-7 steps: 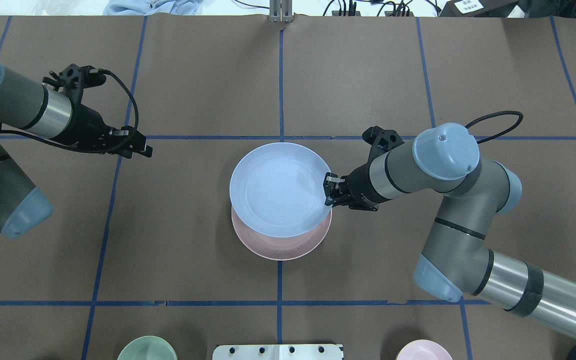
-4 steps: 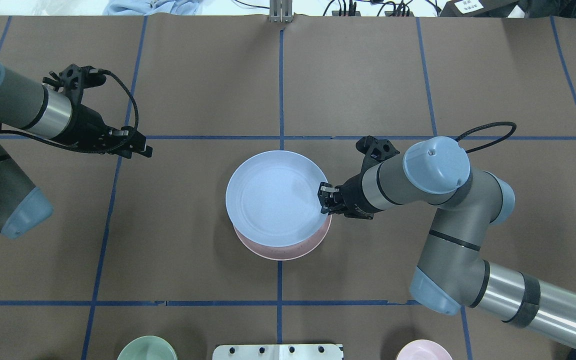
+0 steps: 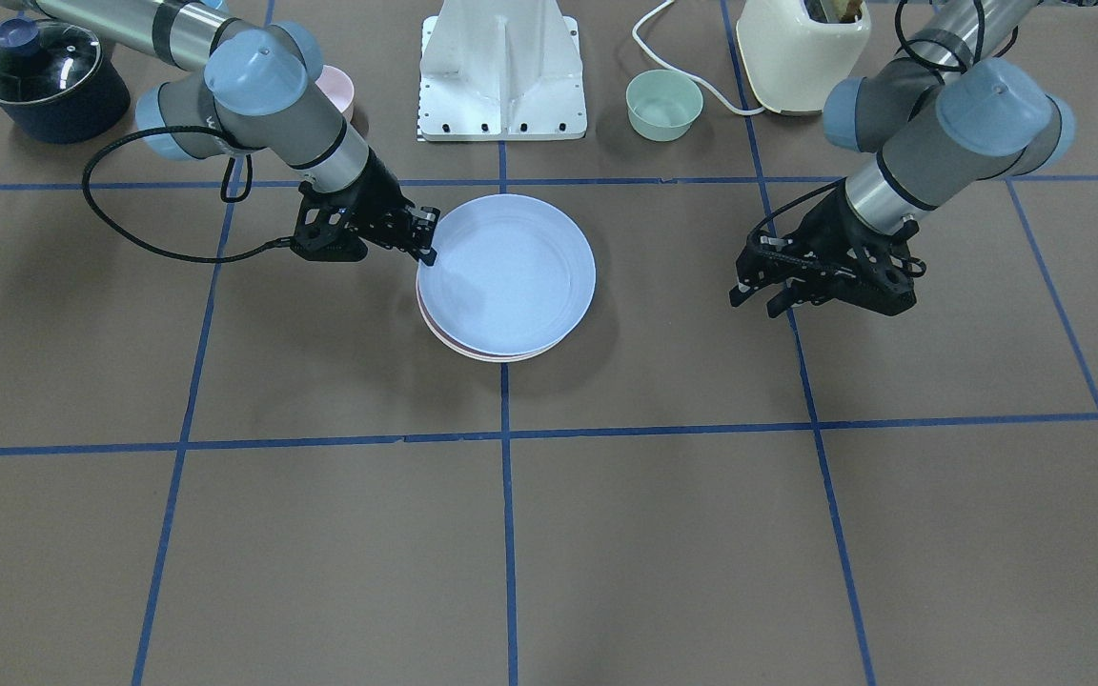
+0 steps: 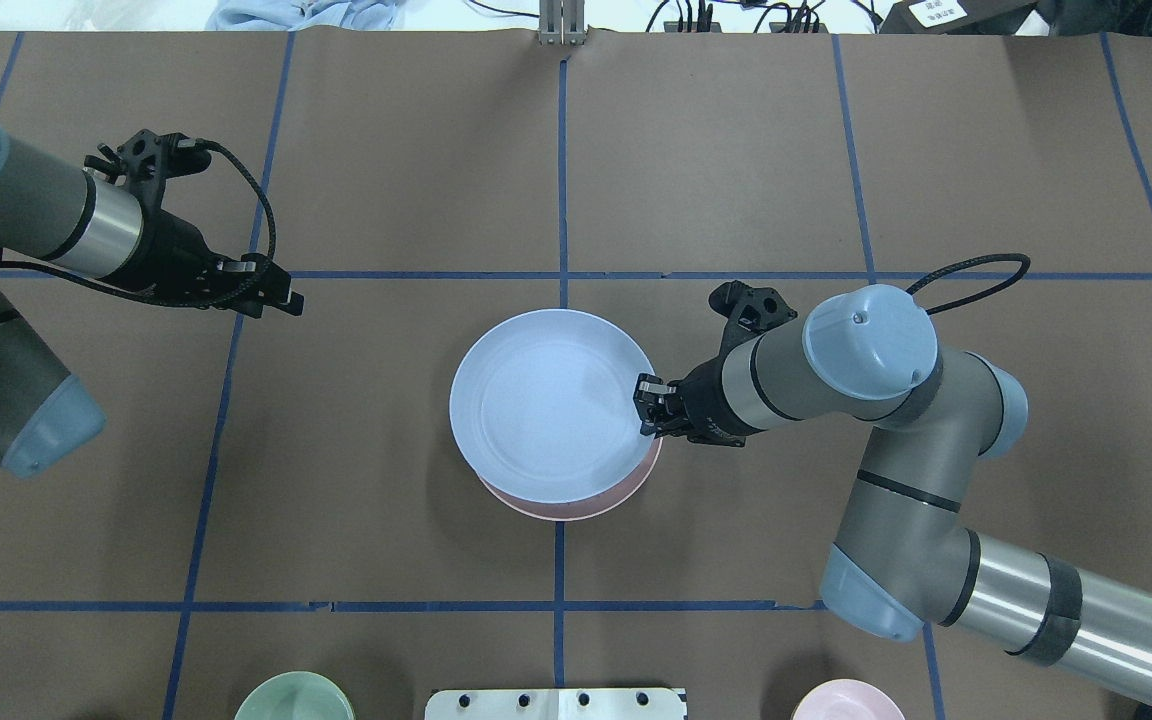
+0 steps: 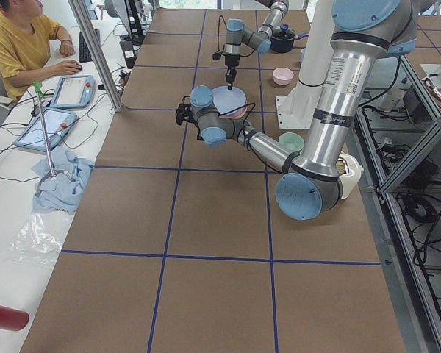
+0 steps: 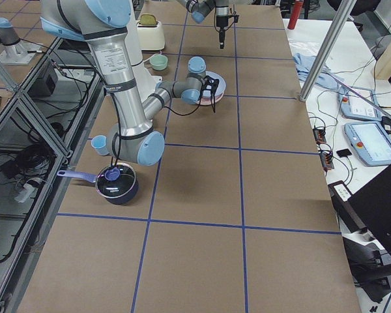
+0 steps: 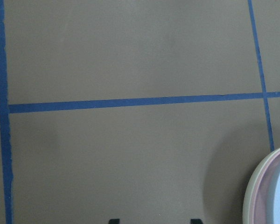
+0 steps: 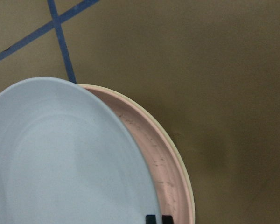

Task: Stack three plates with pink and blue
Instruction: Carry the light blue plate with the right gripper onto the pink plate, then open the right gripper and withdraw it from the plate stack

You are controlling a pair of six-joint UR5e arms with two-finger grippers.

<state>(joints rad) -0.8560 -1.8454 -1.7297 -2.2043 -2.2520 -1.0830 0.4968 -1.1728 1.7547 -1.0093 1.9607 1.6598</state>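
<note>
My right gripper (image 4: 648,405) is shut on the right rim of the light blue plate (image 4: 546,405) and holds it over the stack at the table's middle. The pale pink plate (image 4: 568,510) lies below it and shows as a crescent on my side. The right wrist view shows the blue plate (image 8: 60,163) over the pink plate (image 8: 149,149), with the cream plate's rim (image 8: 185,175) underneath. I cannot tell whether the blue plate touches the pink one. My left gripper (image 4: 286,297) is open and empty, well left of the stack.
A small green bowl (image 4: 294,698) and a small pink bowl (image 4: 846,700) stand near the robot's base plate (image 4: 556,703). A dark lidded pot (image 3: 51,81) and a cream appliance (image 3: 802,48) stand at the robot's side of the table.
My right gripper has carried the blue plate toward the robot, so it covers more of the pink plate. The left arm has not moved.
</note>
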